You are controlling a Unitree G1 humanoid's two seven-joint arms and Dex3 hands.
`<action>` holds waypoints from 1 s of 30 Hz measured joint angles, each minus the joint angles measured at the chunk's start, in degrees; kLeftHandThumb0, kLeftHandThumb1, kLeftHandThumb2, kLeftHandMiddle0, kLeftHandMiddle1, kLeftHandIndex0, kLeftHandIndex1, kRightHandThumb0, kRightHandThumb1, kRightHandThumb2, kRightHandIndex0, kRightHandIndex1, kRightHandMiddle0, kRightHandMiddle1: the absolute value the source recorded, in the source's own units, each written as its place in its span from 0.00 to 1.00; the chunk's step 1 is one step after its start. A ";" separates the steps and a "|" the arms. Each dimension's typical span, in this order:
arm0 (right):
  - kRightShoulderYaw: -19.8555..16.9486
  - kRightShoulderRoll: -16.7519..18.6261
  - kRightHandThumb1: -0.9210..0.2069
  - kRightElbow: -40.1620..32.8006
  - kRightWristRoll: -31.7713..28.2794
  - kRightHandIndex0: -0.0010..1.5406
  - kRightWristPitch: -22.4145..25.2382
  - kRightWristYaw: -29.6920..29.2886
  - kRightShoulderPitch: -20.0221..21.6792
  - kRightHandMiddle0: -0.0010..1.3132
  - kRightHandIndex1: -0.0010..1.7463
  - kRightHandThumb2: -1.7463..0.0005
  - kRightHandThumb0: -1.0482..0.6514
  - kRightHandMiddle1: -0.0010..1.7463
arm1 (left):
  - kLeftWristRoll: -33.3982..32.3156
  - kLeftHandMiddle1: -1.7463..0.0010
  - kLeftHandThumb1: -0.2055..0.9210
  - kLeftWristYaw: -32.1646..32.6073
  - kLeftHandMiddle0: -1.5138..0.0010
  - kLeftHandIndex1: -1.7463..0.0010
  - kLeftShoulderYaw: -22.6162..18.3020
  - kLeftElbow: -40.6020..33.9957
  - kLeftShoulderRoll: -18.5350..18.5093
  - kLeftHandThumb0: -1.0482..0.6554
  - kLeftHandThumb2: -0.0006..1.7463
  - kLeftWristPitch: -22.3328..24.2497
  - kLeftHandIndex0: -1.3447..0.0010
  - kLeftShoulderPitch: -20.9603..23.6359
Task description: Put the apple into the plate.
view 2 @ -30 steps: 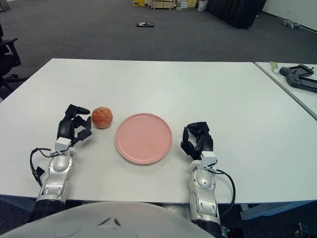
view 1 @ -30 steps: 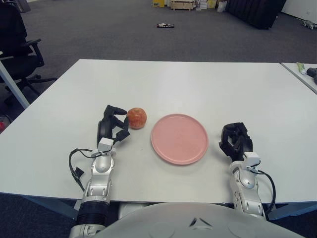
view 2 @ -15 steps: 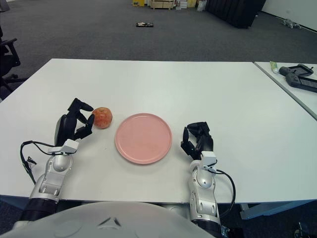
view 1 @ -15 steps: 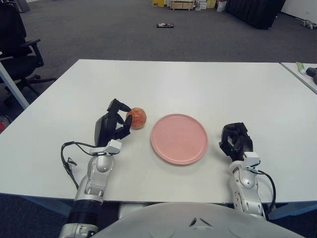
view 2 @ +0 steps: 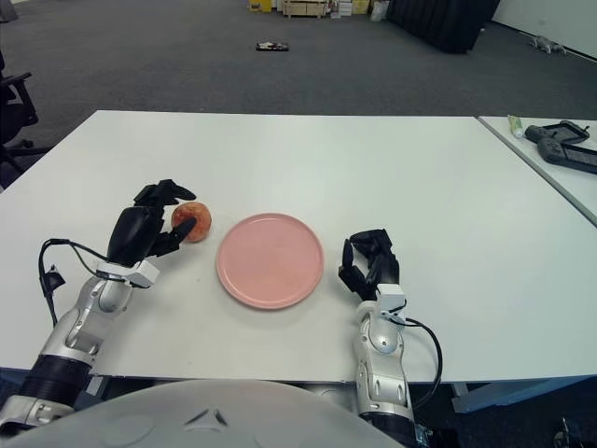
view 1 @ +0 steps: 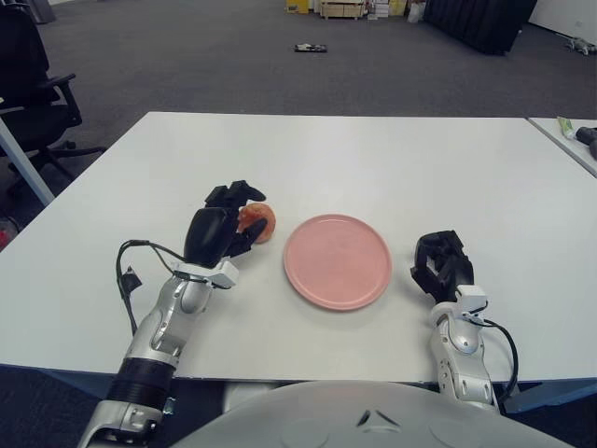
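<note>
Left hand (view 1: 219, 231) has its fingers (view 1: 244, 190) opening at the apple (view 1: 261, 217) left of the pink plate (view 1: 337, 260), mid-desk (view 1: 373, 159) toward the near edge, right hand (view 1: 442, 264) curled empty.

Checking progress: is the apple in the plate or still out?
Out. The apple sits on the table left of the empty pink plate, with the left hand opening at it.

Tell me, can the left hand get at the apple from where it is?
Probably yes. The left hand is already at the apple, fingers opening around it, with nothing between them. A firm grip isn't clear yet.
</note>
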State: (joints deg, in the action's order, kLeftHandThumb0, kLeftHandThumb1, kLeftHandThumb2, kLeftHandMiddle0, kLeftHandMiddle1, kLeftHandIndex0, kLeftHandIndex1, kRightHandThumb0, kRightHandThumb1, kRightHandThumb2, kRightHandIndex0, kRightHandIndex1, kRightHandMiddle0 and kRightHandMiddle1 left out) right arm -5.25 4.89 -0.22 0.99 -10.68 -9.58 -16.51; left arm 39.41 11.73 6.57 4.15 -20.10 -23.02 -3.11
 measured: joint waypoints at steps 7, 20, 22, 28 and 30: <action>-0.13 0.00 0.17 0.08 0.02 0.33 -0.02 -0.01 0.06 0.23 0.69 0.54 0.40 1.00 | 1.08 1.00 0.92 -4.04 1.00 0.99 3.48 5.96 -2.39 0.00 0.15 1.73 1.00 4.30; -0.21 0.02 0.17 0.08 -0.03 0.33 -0.26 0.07 -0.03 0.23 0.69 0.54 0.40 1.00 | 3.87 1.00 0.94 -2.64 1.00 1.00 8.04 15.47 -2.93 0.00 0.09 3.76 1.00 8.48; -0.22 0.02 0.17 0.08 -0.08 0.33 -0.29 0.11 -0.06 0.23 0.69 0.54 0.40 1.00 | 4.06 1.00 0.93 -1.72 1.00 1.00 8.53 16.88 -2.96 0.00 0.08 3.77 1.00 9.43; -0.19 0.05 0.17 0.08 -0.36 0.33 -0.45 0.63 -0.19 0.23 0.68 0.54 0.40 1.00 | 4.30 1.00 0.95 0.65 1.00 1.00 10.31 22.79 -3.08 0.00 0.08 3.60 1.00 13.43; -0.20 0.05 0.17 0.08 -0.41 0.33 -0.50 0.71 -0.21 0.23 0.68 0.54 0.40 1.00 | 4.29 1.00 0.95 1.45 1.00 1.00 10.87 25.11 -3.11 0.00 0.08 3.35 1.00 15.07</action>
State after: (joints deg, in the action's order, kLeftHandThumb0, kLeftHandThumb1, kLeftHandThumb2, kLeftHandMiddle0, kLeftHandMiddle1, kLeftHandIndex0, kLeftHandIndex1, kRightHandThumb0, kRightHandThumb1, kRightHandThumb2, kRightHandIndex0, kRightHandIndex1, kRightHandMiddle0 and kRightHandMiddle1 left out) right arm -5.46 4.95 -0.14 0.57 -11.18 -8.87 -16.71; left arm 43.71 13.18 17.44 29.26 -23.21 -19.66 11.96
